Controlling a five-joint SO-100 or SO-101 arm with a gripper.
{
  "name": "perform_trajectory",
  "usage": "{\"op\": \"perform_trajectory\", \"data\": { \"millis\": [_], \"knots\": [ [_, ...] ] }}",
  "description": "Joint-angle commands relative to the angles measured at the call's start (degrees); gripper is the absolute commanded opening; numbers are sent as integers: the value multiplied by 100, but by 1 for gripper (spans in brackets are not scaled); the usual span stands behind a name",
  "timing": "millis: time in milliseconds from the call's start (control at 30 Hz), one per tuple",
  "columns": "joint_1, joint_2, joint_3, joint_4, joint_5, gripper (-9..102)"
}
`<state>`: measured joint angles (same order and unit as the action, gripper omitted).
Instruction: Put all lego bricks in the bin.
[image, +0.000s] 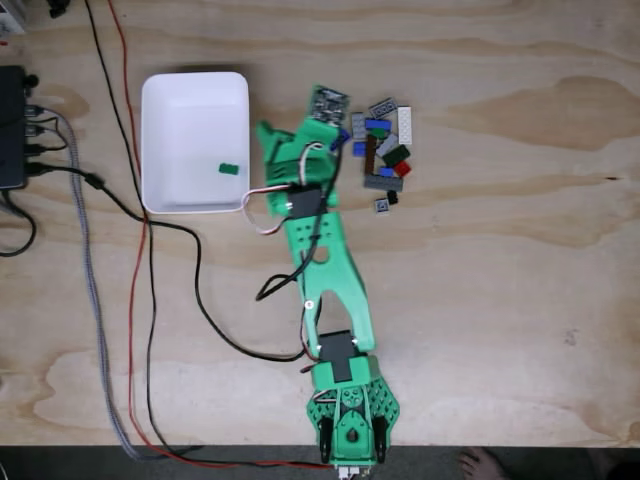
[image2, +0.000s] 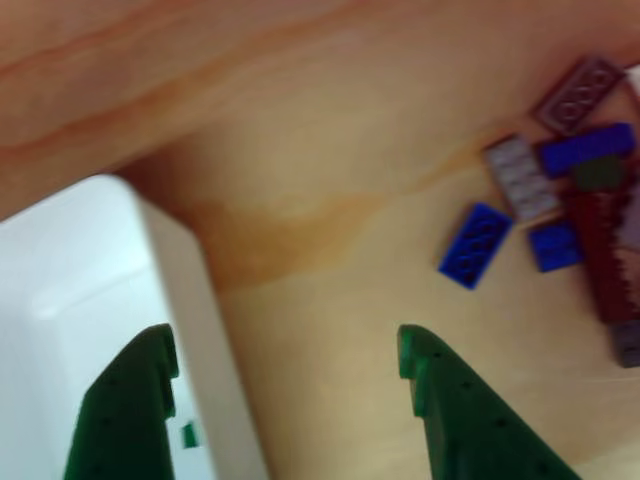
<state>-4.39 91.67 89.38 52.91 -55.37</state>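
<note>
The white bin (image: 160, 100) stands at the upper left of the fixed view with one small green lego brick (image: 229, 168) inside. A cluster of several lego bricks (image: 385, 150) in grey, blue, brown, red and green lies to its right. My green gripper (image: 298, 125) hangs between bin and cluster, open and holding nothing. In the other view its two fingers (image2: 125, 410) spread wide; the left one is over the bin's wall (image2: 180, 300), and the green brick (image2: 188, 435) shows inside. A blue brick (image2: 475, 245) and the rest of the cluster lie at the right.
A black box (image: 12, 125) with plugged cables sits at the left edge. Red, black and grey braided cables (image: 95, 300) run down the table's left side toward the arm base (image: 350, 410). A person's foot (image: 482, 464) shows past the table's front edge.
</note>
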Motion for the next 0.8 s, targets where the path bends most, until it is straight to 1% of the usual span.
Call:
{"op": "perform_trajectory", "data": {
  "millis": [0,133,300,567,767],
  "knots": [
    [668,-589,167,-483,-18,25],
    [448,-1688,-782,0,422,25],
    [53,-2320,-1784,466,782,25],
    [-193,-2953,-2312,396,993,26],
    [-9,-3428,-2681,105,879,26]
  ]
}}
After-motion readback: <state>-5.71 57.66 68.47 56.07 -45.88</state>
